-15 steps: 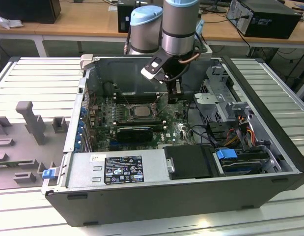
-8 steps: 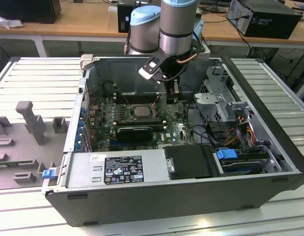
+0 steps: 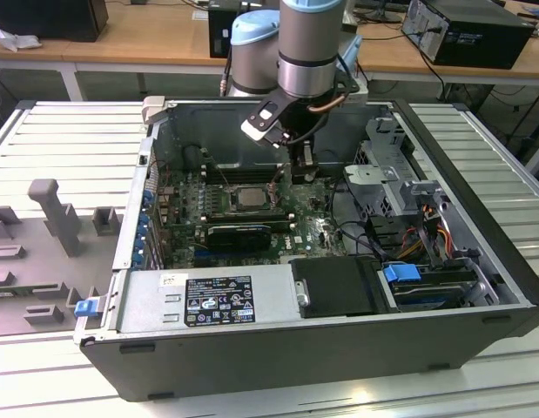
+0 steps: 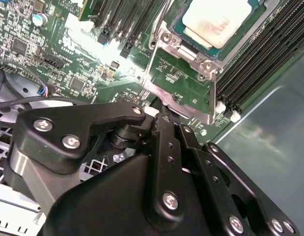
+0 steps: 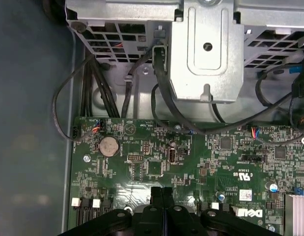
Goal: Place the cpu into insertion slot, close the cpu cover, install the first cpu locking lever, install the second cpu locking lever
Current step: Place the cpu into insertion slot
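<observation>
The cpu (image 3: 249, 198) (image 4: 218, 19) lies silvery face up in the insertion slot (image 4: 177, 22) on the green board. The grey metal cpu cover (image 4: 187, 60) stands open beside it, its free end reaching toward my fingers. A thin metal lever (image 4: 158, 27) runs along one side of the slot. My gripper (image 3: 301, 165) (image 4: 161, 115) (image 5: 161, 192) hangs low inside the case, just to the exterior view's right of the slot. Its black fingers (image 5: 155, 194) are pressed together, shut, with nothing visible between them, and their tips sit close above the board beside the cover's end.
A long black expansion card (image 3: 239, 233) lies in front of the slot. Black memory slots (image 4: 260, 54) flank the cpu. A metal drive cage (image 3: 395, 165) (image 5: 206, 49) and black cables (image 5: 112, 98) crowd the exterior view's right. The power supply (image 3: 208, 300) closes the front.
</observation>
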